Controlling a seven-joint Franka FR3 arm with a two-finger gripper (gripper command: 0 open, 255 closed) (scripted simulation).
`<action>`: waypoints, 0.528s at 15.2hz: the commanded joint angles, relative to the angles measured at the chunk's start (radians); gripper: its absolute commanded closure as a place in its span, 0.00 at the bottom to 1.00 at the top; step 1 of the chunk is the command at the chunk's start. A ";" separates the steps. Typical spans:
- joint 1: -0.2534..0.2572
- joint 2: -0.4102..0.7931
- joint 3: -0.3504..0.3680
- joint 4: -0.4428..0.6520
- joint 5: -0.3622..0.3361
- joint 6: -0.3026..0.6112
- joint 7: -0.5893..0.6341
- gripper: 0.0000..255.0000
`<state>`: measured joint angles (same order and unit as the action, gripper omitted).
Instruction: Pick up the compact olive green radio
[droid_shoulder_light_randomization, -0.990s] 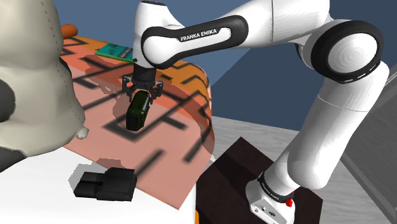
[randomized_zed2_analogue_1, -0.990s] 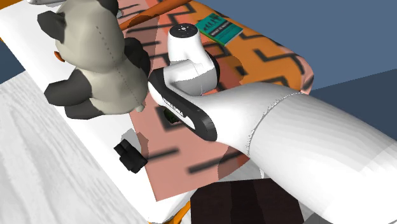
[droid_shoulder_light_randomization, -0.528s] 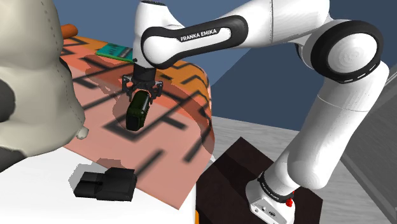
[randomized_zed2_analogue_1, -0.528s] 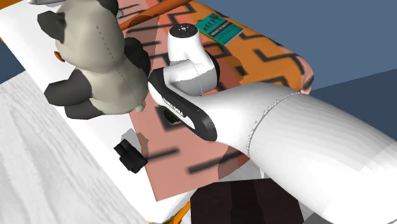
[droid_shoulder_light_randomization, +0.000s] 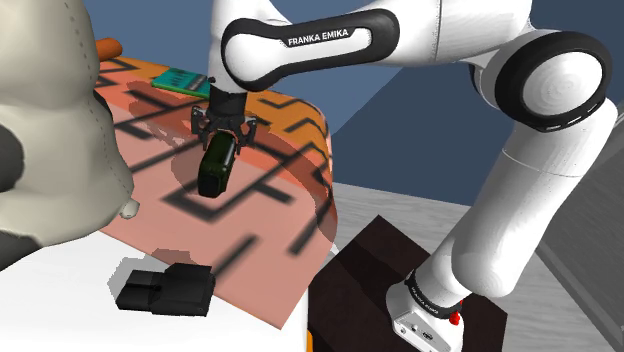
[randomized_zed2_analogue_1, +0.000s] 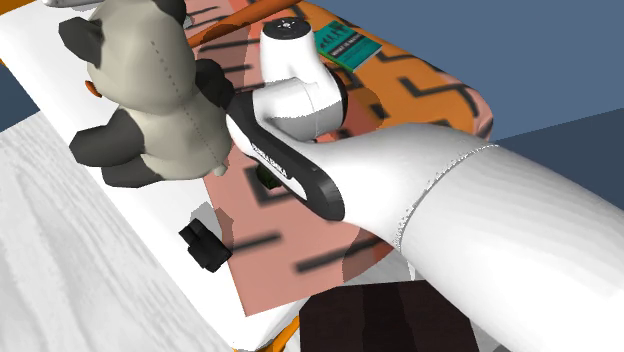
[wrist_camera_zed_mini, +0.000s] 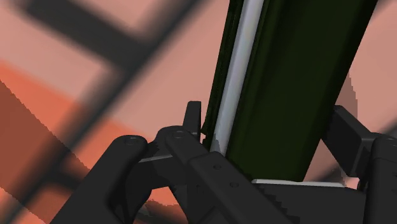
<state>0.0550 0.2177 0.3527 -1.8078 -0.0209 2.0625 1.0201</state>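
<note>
Here the pincer (droid_shoulder_light_randomization: 222, 140) is clenched on the dark olive radio (droid_shoulder_light_randomization: 214, 170), its black fingers (wrist_camera_zed_mini: 191, 137) pressing the casing from both sides. The radio juts out sideways from the pincer, over a salmon and orange cloth (droid_shoulder_light_randomization: 262, 232) crossed by dark lines, and its shadow lies on the cloth beside it. A teal book (droid_shoulder_light_randomization: 181, 80) lies farther along the cloth. A black boxy object (droid_shoulder_light_randomization: 165, 288) sits at the cloth's near edge on the white worktop (droid_shoulder_light_randomization: 70, 305). A grey and white plush panda (randomized_zed2_analogue_1: 150, 90) stands near it.
</note>
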 joint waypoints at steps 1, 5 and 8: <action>-0.001 -0.011 0.001 0.016 0.004 -0.026 -0.001 1.00; -0.001 -0.024 0.003 0.055 0.009 -0.076 -0.002 1.00; -0.002 -0.031 0.003 0.086 0.011 -0.114 -0.003 1.00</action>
<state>0.0528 0.1899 0.3553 -1.7339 -0.0105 1.9625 1.0166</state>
